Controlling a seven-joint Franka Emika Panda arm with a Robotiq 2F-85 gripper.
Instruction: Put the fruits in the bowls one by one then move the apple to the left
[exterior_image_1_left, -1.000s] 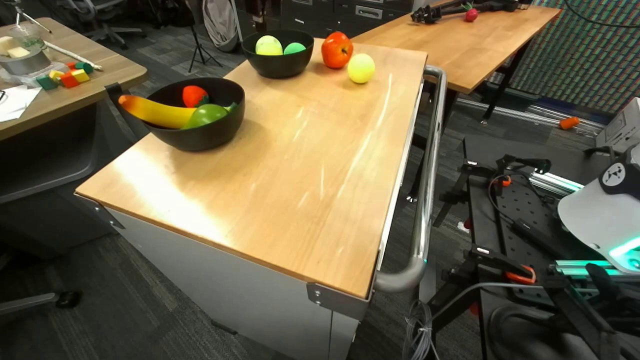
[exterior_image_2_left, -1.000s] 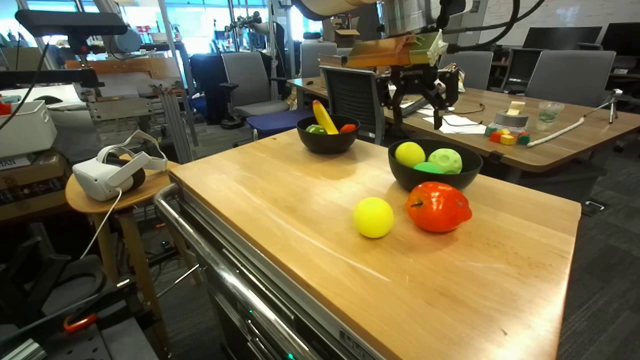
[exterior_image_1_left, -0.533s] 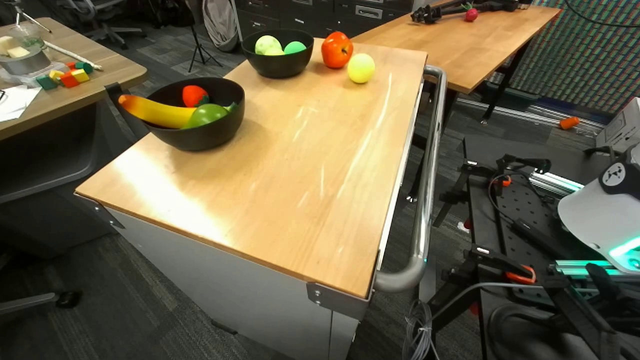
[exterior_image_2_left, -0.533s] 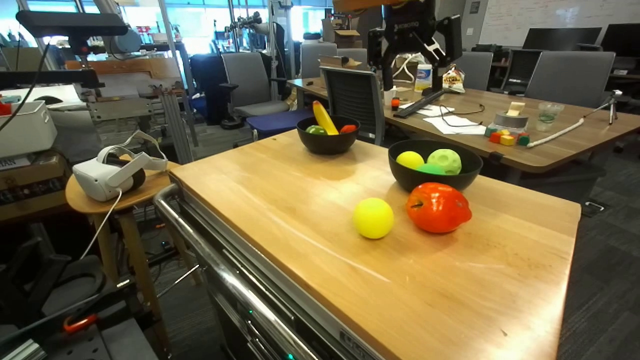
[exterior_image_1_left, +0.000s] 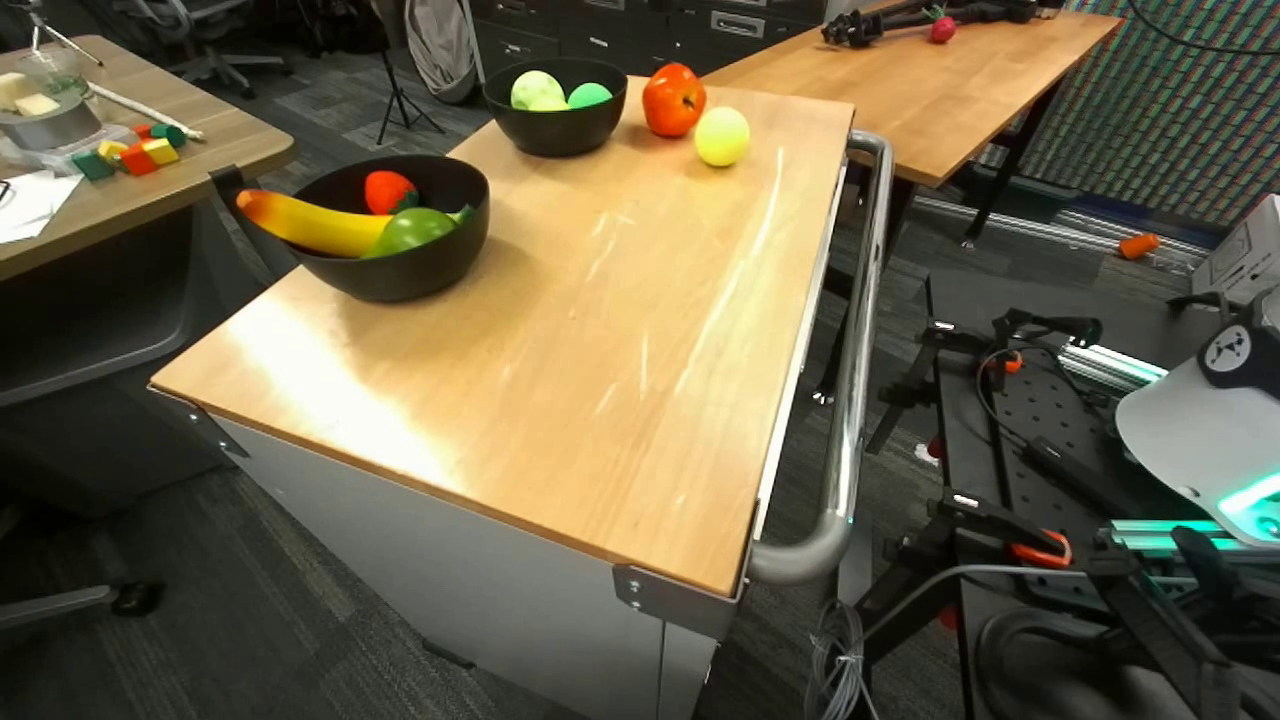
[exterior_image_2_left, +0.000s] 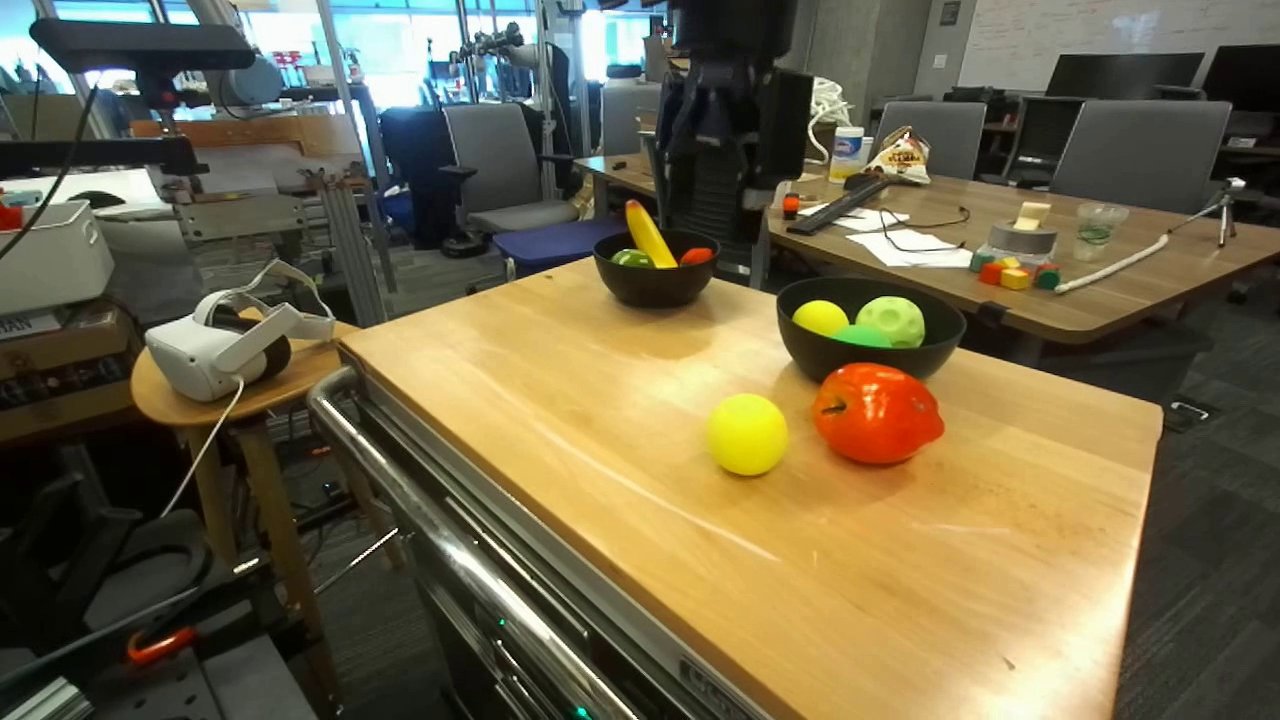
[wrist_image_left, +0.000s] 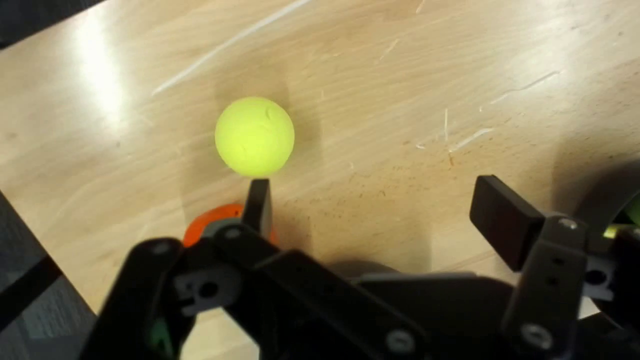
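The glossy red-orange apple (exterior_image_1_left: 674, 100) (exterior_image_2_left: 877, 413) stands on the wooden top, with a round yellow fruit (exterior_image_1_left: 722, 137) (exterior_image_2_left: 748, 434) close beside it. One black bowl (exterior_image_1_left: 430, 272) (exterior_image_2_left: 655, 293) holds the banana (exterior_image_1_left: 310, 225) (exterior_image_2_left: 650, 236), a red fruit (exterior_image_1_left: 389, 192) and a green one (exterior_image_1_left: 412, 231). Near the apple, the other bowl (exterior_image_1_left: 560, 132) (exterior_image_2_left: 808, 350) contains yellow, light green and green fruits. In the wrist view my gripper (wrist_image_left: 372, 202) is wide open above the table, nothing between its pads; its left finger partly covers the apple (wrist_image_left: 212, 220), below the yellow fruit (wrist_image_left: 255, 136).
A metal handle (exterior_image_1_left: 862, 340) (exterior_image_2_left: 470, 560) runs along one side of the wooden top (exterior_image_1_left: 600, 350). Beyond it, a second table (exterior_image_2_left: 1100, 285) carries papers, blocks and a tape roll. A stool with a white headset (exterior_image_2_left: 225, 355) stands near a corner.
My gripper has lifted from above the bowl near the apple, shifted left in an exterior view and turned. Its jaws have widened. The yellow fruit in that bowl sits slightly lower.
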